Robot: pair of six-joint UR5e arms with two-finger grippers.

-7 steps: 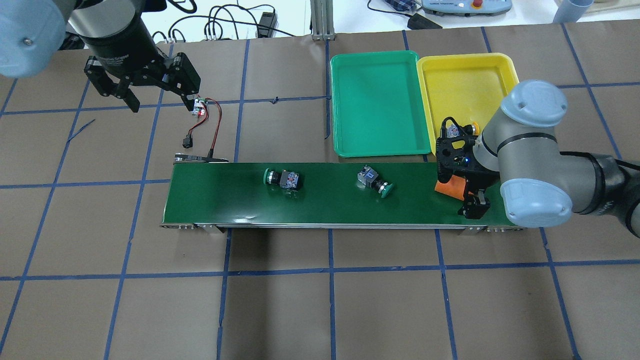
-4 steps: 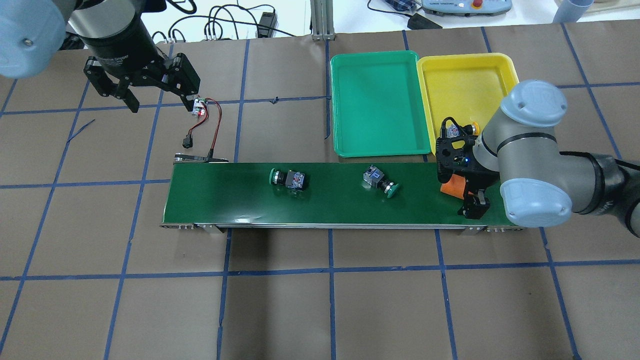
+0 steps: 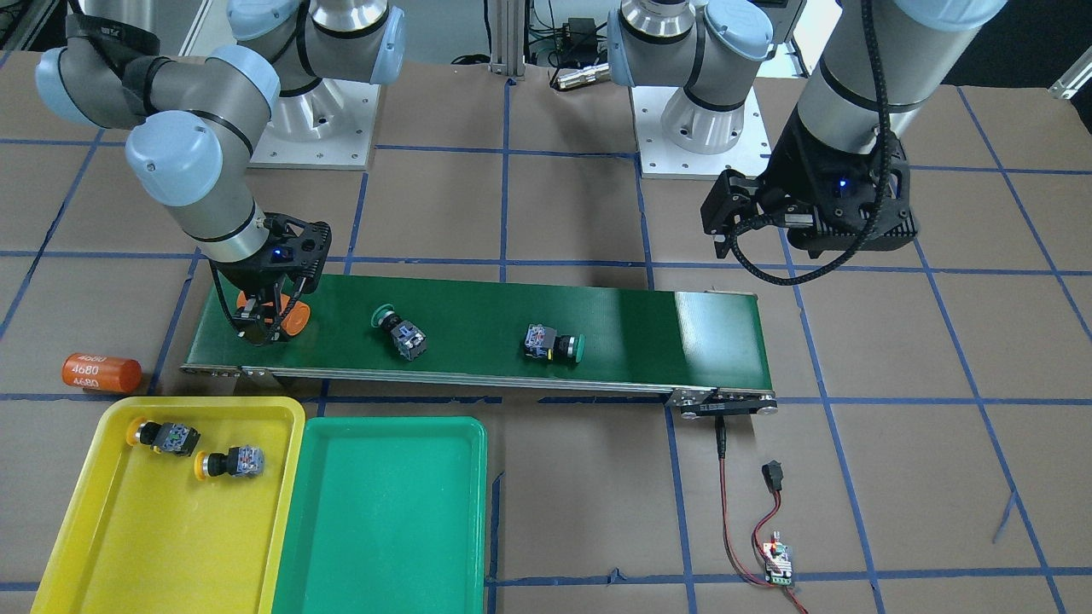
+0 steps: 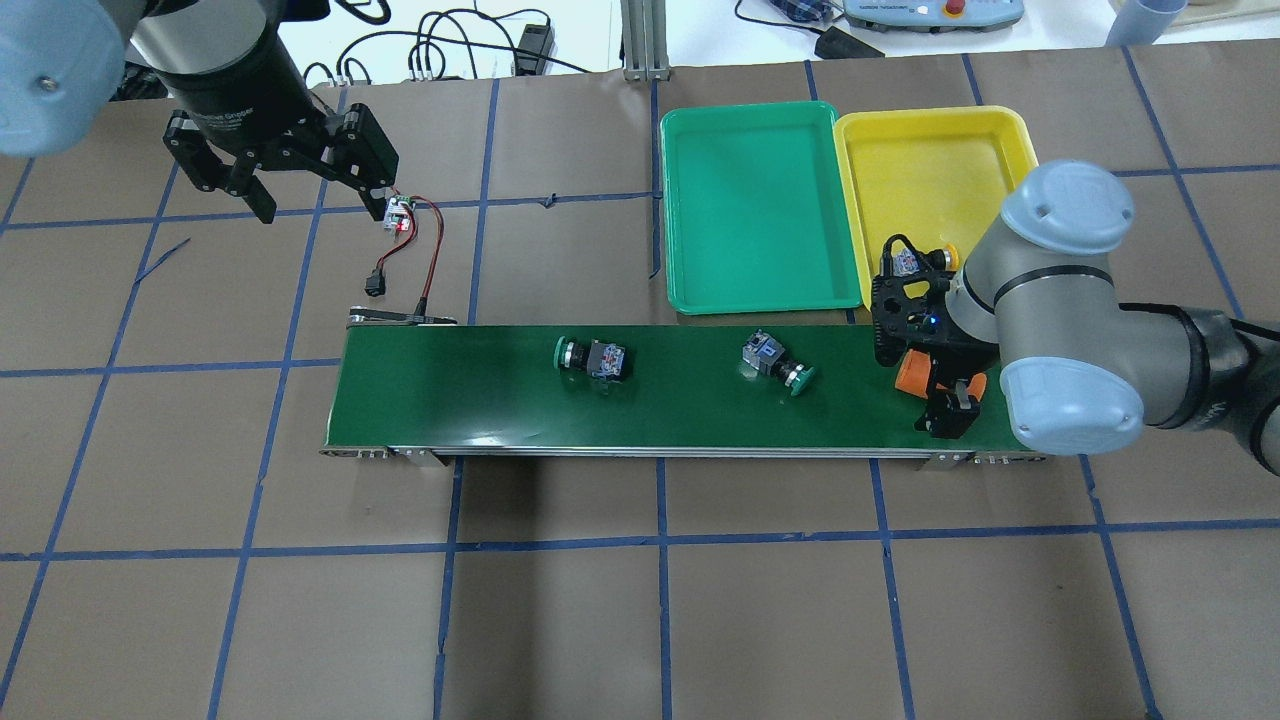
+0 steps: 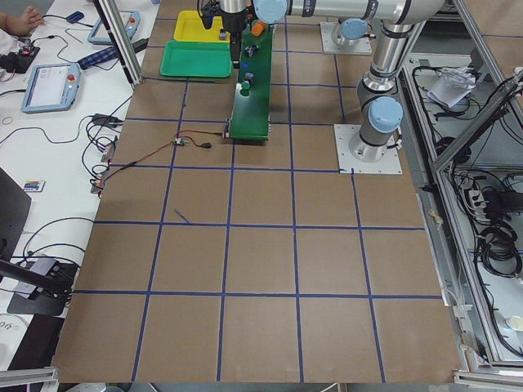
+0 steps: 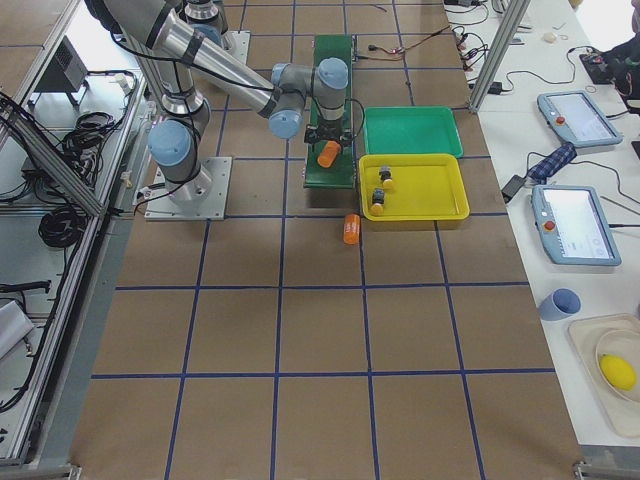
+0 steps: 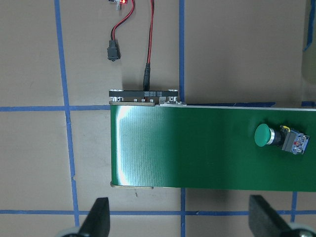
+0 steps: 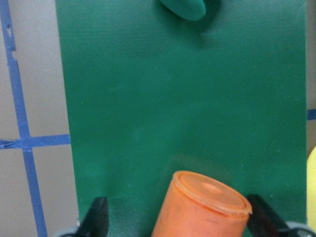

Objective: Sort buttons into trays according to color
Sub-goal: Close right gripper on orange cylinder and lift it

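Two green-capped buttons lie on the dark-green conveyor belt (image 4: 480, 400), one near the middle (image 4: 590, 357) and one further right (image 4: 778, 365). Two yellow-capped buttons (image 3: 162, 436) (image 3: 230, 461) lie in the yellow tray (image 4: 930, 165). The green tray (image 4: 760, 205) beside it holds nothing. My right gripper (image 4: 932, 387) is open low over the belt's right end, with an orange cylinder (image 8: 202, 207) between its fingers. My left gripper (image 4: 325, 205) is open and empty, high above the belt's left end.
A second orange cylinder (image 3: 101, 373) lies on the table off the belt's end, near the yellow tray. A red-black cable with a small circuit board (image 4: 400, 215) lies by the belt's left end, under my left gripper.
Both green buttons and the orange cylinder have travelled right along the belt. The cylinder now sits further in between my right gripper's fingers. Both arms have hardly moved.
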